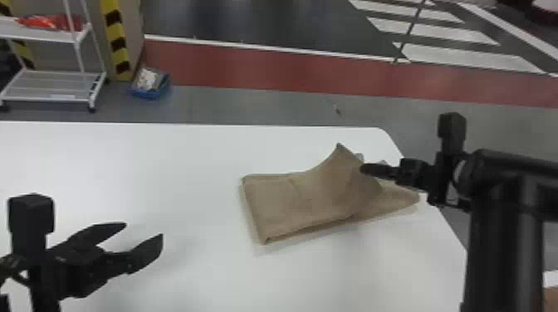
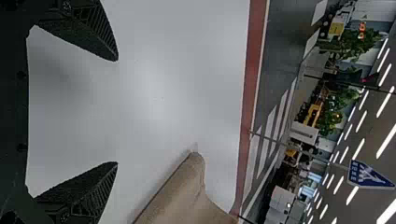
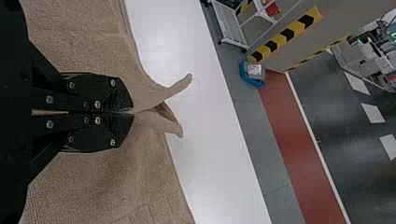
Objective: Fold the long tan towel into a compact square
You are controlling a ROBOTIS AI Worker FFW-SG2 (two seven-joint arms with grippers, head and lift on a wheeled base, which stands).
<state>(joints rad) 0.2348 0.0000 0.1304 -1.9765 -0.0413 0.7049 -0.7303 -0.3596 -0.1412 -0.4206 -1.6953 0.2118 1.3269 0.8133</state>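
1. Left gripper (image 1: 144, 230): above the table's (image 1: 124, 166) near left part, fingers apart, empty.
2. Towel (image 1: 282, 203): on the table's right side, apparently part-folded; squaring up remains.
3. Right gripper (image 3: 132, 112): near the table's right edge, fingers pinching towel.

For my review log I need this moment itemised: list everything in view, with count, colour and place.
table: one, white, before the robot
towel: one, tan, partly folded, on the table's right part
rack: one, white, on the floor beyond the table, left
red contents: count unclear, red, rack's upper shelf
striped edging: yellow and black, beside the rack
bin: one, blue, on the floor by the edging
floor band: one, red, beyond the table
sign: one, blue and white, up in the room
ceiling lights: several, white, overhead
left gripper: one, black, above the table's left part, fingers apart
right gripper: one, black, fingers closed on the towel
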